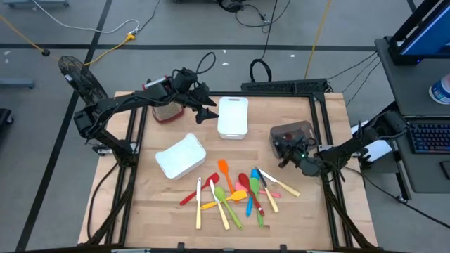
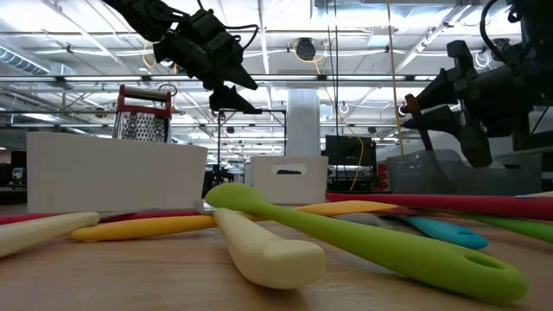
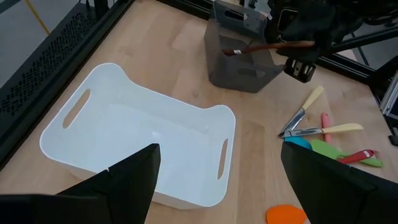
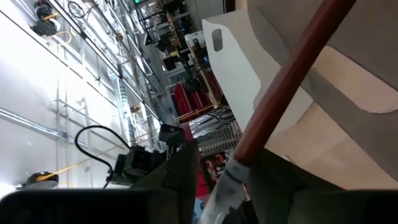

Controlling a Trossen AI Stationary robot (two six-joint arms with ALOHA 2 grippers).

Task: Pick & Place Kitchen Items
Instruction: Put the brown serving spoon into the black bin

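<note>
Several coloured kitchen items [image 1: 239, 193] lie loose on the wooden table near its front edge; the low view shows a green one [image 2: 363, 238] and a cream one [image 2: 259, 246] up close. A brown-handled utensil [image 3: 264, 45] lies over the open top of the grey bin [image 1: 295, 132], between the fingers of my right gripper [image 1: 288, 154]. My left gripper [image 1: 205, 111] hangs open in the air just left of the white bin [image 3: 137, 143] at the table's far middle, with nothing between its fingers. My right gripper has the utensil's brown handle [image 4: 249, 146] between its two fingers [image 4: 180, 174], close to where the handle meets a silver part. The fingers come in about level and lie across the handle. The handle slants out past the fingers over the grey bin, clear of the table.
A metal grater with a red top [image 1: 165, 109] stands at the far left. A second white bin [image 1: 181, 156] sits askew left of the utensil pile. Black rails [image 1: 320, 126] run along the table's sides. Bare wood lies between the bins and the pile.
</note>
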